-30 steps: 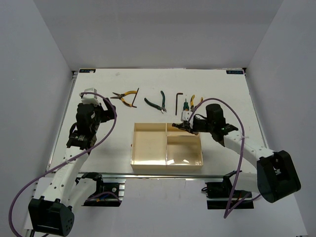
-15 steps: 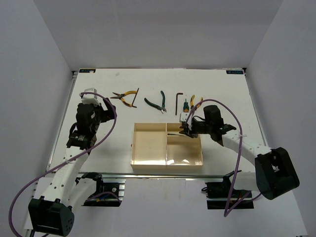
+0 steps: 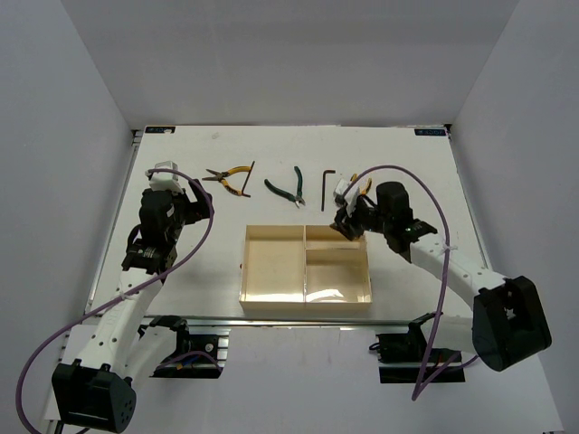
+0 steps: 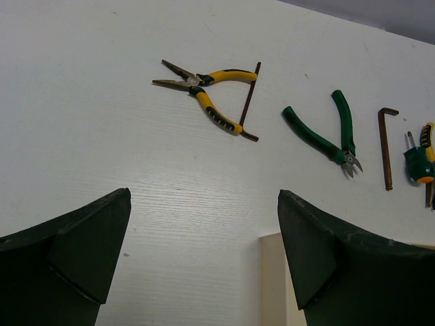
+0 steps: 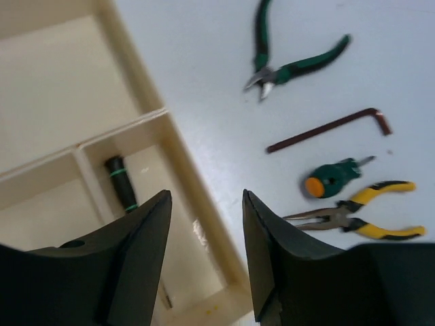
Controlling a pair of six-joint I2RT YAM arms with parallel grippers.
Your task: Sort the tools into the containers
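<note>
The right gripper (image 5: 204,204) hangs spread and empty over the far wall of the tray (image 5: 139,64). The green screwdriver (image 5: 331,178) lies just beyond, butt toward the tray, tip pointing away — near this arm.

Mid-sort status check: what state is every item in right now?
Cream three-compartment tray: flat on table, large compartment empty.
Black green-banded screwdriver: lying in a small tray compartment.
Left yellow-handled pliers: on table, touching thin dark hex key.
Green-handled pliers: on table, handles spread.
L-shaped hex key: on table.
Stubby green screwdriver: on table.
Right yellow-handled pliers: on table.
Left hand: open, empty.
Right hand: open, empty, over tray edge.
</note>
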